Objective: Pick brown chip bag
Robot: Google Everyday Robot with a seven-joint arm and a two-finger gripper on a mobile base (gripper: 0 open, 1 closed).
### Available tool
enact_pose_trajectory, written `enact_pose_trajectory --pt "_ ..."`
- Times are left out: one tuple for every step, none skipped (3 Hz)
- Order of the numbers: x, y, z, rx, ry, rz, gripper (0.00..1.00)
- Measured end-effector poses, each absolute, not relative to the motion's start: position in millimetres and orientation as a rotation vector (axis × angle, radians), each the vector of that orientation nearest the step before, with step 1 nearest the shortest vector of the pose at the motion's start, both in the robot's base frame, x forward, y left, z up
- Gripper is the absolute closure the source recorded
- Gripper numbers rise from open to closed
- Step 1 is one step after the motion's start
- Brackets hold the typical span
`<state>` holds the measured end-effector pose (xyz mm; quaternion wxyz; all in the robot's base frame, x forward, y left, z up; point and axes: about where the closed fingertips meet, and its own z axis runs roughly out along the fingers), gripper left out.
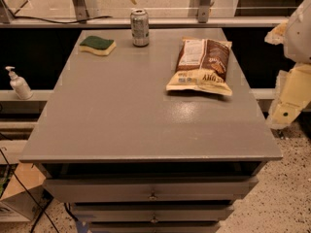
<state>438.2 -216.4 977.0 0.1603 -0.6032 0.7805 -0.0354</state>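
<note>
So basically nothing's done yet on this one. The brown chip bag (201,66) lies flat on the table (121,120), out around 2 o'clock from the middle of the top, label side up, nothing touching it. The end effector (291,98) hangs off the table's right edge at roughly 3 o'clock, beside the bag but clear of it, and it's spread wide open. A can (140,27) stands at 12 o'clock and a sponge (98,45) at 11, both well apart from the bag. My read: the whole reach, grasp and lift is left to do.
</note>
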Motion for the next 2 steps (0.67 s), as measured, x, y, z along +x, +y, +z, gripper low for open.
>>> enact_pose_trajectory --pt "438.2 -216.4 977.0 -1.723 2.23 -0.101 0.0" --pt "440.5 -212.2 981.2 -1.724 2.168 -0.12 0.0"
